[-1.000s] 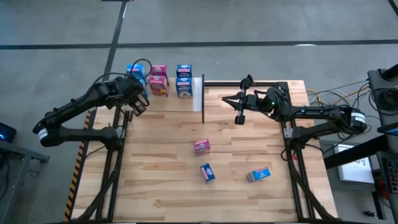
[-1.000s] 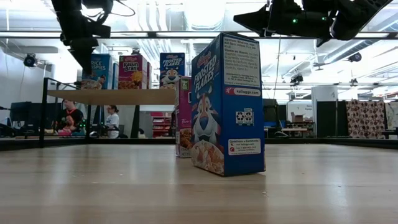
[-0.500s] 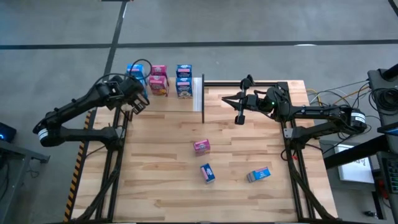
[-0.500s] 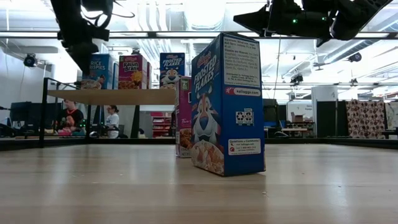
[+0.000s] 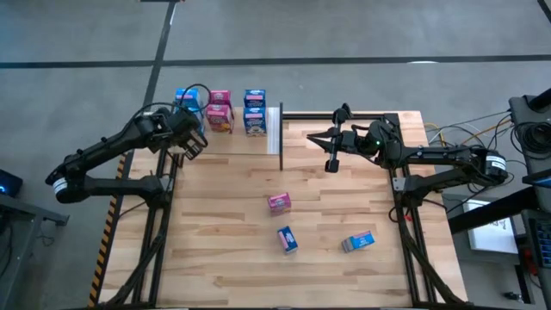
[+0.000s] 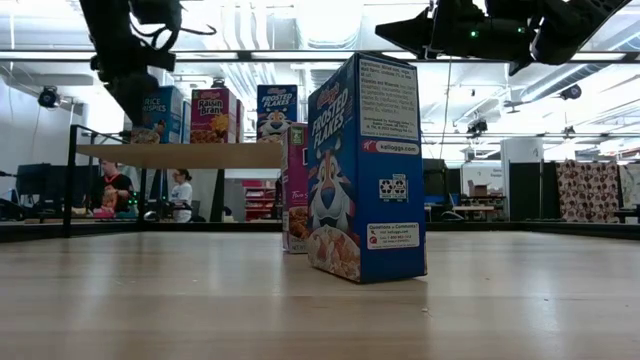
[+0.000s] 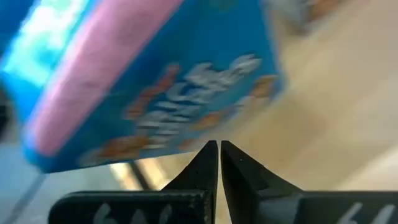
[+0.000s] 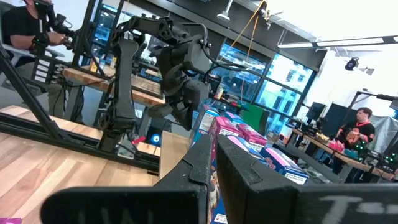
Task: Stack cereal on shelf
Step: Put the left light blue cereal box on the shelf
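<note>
Tabletop (image 6: pixel 520 300); pink box (image 6: pixel 296 190) half hidden

Both arms hang raised and bent: the left pincer (image 5: pixel 191 146) is closed, the right pincer (image 5: pixel 331 164) closed too, pointing sideways.

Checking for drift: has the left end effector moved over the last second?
Yes, slightly. In the high view the left end effector is still right by the cereal on the shelf.
</note>
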Available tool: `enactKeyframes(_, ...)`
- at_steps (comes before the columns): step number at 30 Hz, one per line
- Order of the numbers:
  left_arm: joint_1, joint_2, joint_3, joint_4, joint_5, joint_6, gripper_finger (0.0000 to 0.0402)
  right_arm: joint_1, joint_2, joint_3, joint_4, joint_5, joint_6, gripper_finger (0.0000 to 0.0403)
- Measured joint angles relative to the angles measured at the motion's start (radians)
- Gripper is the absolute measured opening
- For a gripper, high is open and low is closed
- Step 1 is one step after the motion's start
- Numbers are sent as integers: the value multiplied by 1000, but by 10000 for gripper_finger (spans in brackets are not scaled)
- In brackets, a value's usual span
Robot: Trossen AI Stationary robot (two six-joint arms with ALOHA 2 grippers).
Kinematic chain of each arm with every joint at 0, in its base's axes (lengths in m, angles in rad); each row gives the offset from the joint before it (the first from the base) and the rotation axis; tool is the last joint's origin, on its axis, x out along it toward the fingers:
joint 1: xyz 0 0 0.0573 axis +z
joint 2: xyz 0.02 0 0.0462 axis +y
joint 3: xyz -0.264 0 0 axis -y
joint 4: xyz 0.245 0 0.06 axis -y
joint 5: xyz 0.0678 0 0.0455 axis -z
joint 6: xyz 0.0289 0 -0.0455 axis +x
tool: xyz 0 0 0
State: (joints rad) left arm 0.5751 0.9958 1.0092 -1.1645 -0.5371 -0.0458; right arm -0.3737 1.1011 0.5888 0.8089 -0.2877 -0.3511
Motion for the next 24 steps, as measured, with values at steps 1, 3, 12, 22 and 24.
enactKeyframes(1, 0, 0, 8, -1, 34, -7, 1, 0, 0, 0, 0, 0, 0, 13)
enactKeyframes(3, 0, -1, 24, 0, 99, -27, 1, 0, 0, 0, 0, 0, 0, 13)
enactKeyframes(12, -8, -6, 71, 99, 329, -49, 1, 0, 0, 0, 0, 0, -2, 13)
enactKeyframes(22, -10, -6, 69, 190, 154, -46, 1, 0, 0, 0, -6, 0, -13, 13)
enactKeyframes(24, -10, -5, 69, 197, 133, -46, 1, 0, 0, 0, -10, 0, -15, 13)
